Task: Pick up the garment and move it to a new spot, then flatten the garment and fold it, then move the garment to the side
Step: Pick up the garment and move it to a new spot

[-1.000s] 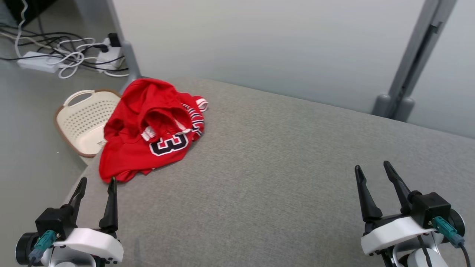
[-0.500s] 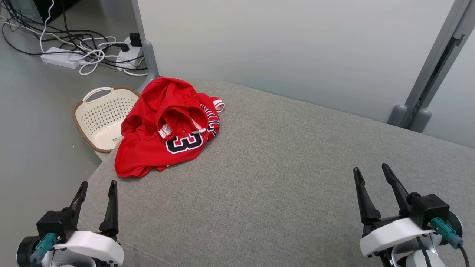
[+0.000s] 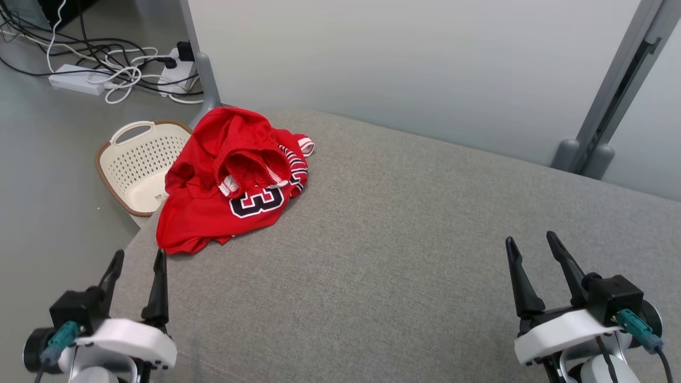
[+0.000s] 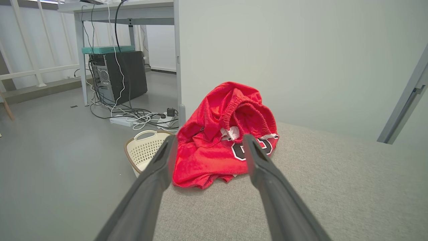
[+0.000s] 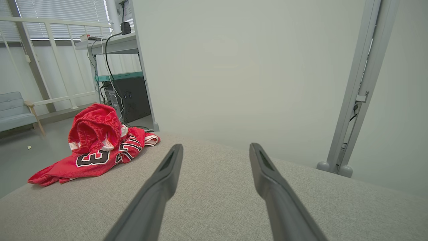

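Observation:
A crumpled red garment [image 3: 229, 181] with a black-and-white number on it lies in a heap at the far left corner of the grey padded surface [image 3: 404, 234]. It also appears straight ahead in the left wrist view as the garment [image 4: 224, 134] and at the left of the right wrist view as the garment [image 5: 93, 147]. My left gripper [image 3: 137, 260] hovers open just short of the garment's near hem, nothing between its fingers. Far to the right, my right gripper [image 3: 532, 242] is open and empty above bare surface.
A cream perforated basket [image 3: 135, 170] sits on the floor beside the surface's left edge, partly under the garment's overhang. Cables and power strips [image 3: 117, 74] lie on the floor behind it. A grey wall panel and a post [image 3: 606, 106] back the surface.
The head camera swung left, then slightly back right, shifting the whole picture. Both grippers stay open and hold about the same places; the garment lies as before.

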{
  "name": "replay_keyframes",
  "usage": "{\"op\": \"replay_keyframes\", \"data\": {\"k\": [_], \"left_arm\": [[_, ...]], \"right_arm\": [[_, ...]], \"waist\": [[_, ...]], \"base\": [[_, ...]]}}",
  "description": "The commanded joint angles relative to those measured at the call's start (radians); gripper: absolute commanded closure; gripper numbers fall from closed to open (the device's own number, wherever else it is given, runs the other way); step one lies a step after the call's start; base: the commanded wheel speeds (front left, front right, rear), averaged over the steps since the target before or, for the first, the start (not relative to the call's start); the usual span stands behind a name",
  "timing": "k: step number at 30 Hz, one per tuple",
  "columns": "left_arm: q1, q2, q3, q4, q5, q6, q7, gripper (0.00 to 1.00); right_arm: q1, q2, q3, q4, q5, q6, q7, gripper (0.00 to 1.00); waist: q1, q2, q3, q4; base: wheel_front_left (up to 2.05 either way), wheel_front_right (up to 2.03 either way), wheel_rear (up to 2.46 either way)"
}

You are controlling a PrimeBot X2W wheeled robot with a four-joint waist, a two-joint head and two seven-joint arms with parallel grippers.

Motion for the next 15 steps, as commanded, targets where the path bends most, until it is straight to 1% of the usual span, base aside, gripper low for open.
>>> {"op": "replay_keyframes", "data": {"k": [1, 7, 10, 11, 15], "left_arm": [[-0.030, 0.009, -0.002, 0.003, -0.010, -0.004, 0.000, 0.00], [-0.150, 0.026, -0.030, 0.058, -0.042, -0.004, 0.017, 0.00], [-0.234, 0.041, -0.037, 0.106, -0.070, -0.004, 0.049, 0.00], [-0.292, 0.051, -0.047, 0.143, -0.097, -0.004, 0.074, 0.00], [-0.407, 0.081, -0.053, 0.230, -0.163, -0.004, 0.134, 0.00]], "right_arm": [[-0.011, -0.005, 0.001, -0.004, -0.001, 0.000, -0.005, 0.00], [-0.066, -0.005, -0.002, -0.019, -0.038, 0.000, -0.003, 0.00], [-0.097, -0.009, 0.003, -0.029, -0.059, 0.000, 0.006, 0.00], [-0.117, -0.015, 0.003, -0.036, -0.071, 0.000, 0.014, 0.00], [-0.157, -0.023, 0.005, -0.054, -0.082, 0.000, 0.025, 0.00]], "waist": [[0.0000, -0.0001, 0.015, -0.007], [0.0000, -0.0001, 0.116, -0.046], [0.0000, -0.0001, 0.179, -0.070], [0.0000, -0.0001, 0.222, -0.084], [0.0000, -0.0001, 0.303, -0.114]], "base": [[0.00, 0.00, 0.00], [0.00, 0.00, 0.00], [0.00, 0.00, 0.00], [0.00, 0.00, 0.00], [0.00, 0.00, 0.00]]}}
